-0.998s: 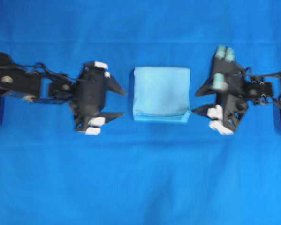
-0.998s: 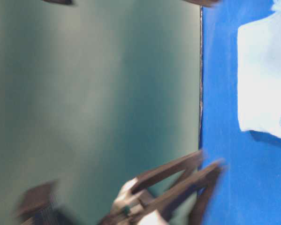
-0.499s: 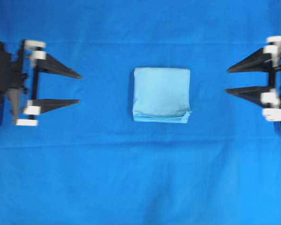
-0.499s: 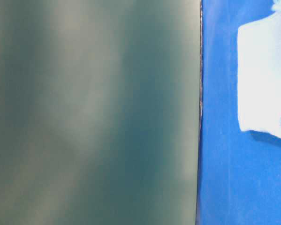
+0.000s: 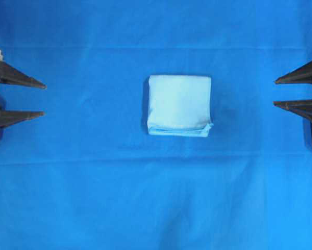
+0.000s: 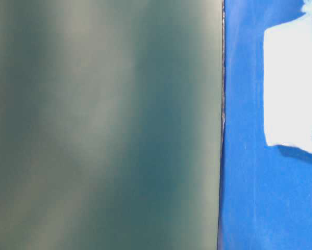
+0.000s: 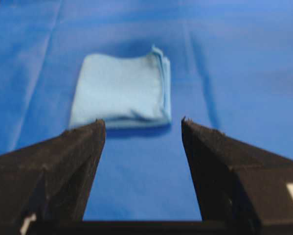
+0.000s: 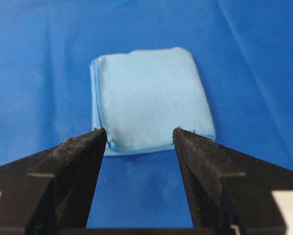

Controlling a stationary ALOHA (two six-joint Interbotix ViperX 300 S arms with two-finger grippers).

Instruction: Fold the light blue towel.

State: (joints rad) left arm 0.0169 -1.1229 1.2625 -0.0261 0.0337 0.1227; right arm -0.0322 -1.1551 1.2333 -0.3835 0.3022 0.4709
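Lying folded mid-counter overhead, the light blue towel [image 5: 179,105] is sitting on the royal-blue cloth [image 5: 156,198], well apart from the left gripper [image 5: 41,98] and right gripper [image 5: 276,92]. Wrist views are showing both fingers [image 7: 82,147] spread wide, holding nothing.

Light blue towel [image 5: 179,104] pale, plain; table cloth [image 5: 93,198] royal blue; claws black.

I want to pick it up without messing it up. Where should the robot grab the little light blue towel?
Probably at the light blue towel edge nearest the bottom of the overhead view, where the stacked layers show as loose hems. Pinching that edge should catch all layers together, so the fold holds. The right gripper is open, empty and off to the side, so it could come in from the right, low over the dark blue cloth.
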